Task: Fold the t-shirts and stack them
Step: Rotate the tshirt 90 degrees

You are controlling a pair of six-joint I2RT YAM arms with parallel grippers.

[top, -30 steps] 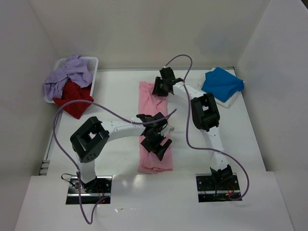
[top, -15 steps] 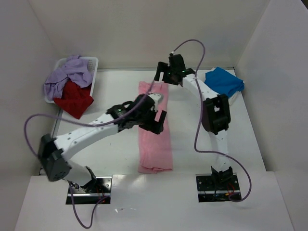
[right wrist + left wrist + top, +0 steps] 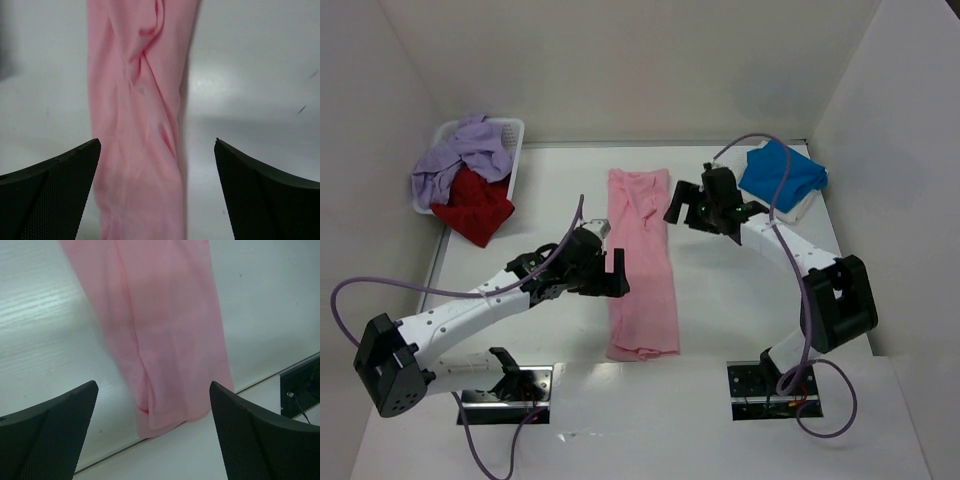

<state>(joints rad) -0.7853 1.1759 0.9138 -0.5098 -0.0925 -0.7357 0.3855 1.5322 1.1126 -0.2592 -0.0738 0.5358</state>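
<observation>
**Top view**
- Pink shirt [image 3: 642, 265]: lies flat as a long narrow strip with its sides turned in, running down the middle of the table [image 3: 740, 290] between the arms. The central spot probably keeps both ends within reach of either arm.
- Left gripper [image 3: 617, 277]: jaws spread and empty, just beside the strip's left edge at about mid-length.
- Right gripper [image 3: 674, 210]: jaws spread and empty, just beside the strip's right edge towards its far end.
- Blue shirt [image 3: 782, 175]: folded, in the far right corner, well apart from the strip. This is likely the base of the stack.
- Red shirt [image 3: 472, 207] and lavender shirt [image 3: 458, 160]: crumpled together at the basket [image 3: 516, 126], far left. The red one spills over the near rim onto the table. Both appear to be waiting their turn.

**Left wrist view**
- Fingers [image 3: 47, 432]: wide apart, nothing between them. The strip's near end lies below, close to the table's front edge. The pose would suit taking that end for a lengthwise fold.

**Right wrist view**
- Fingers [image 3: 55, 192]: wide apart, nothing held. A wrinkled stretch of the strip lies below them, and its ridges may need smoothing before folding.
</observation>
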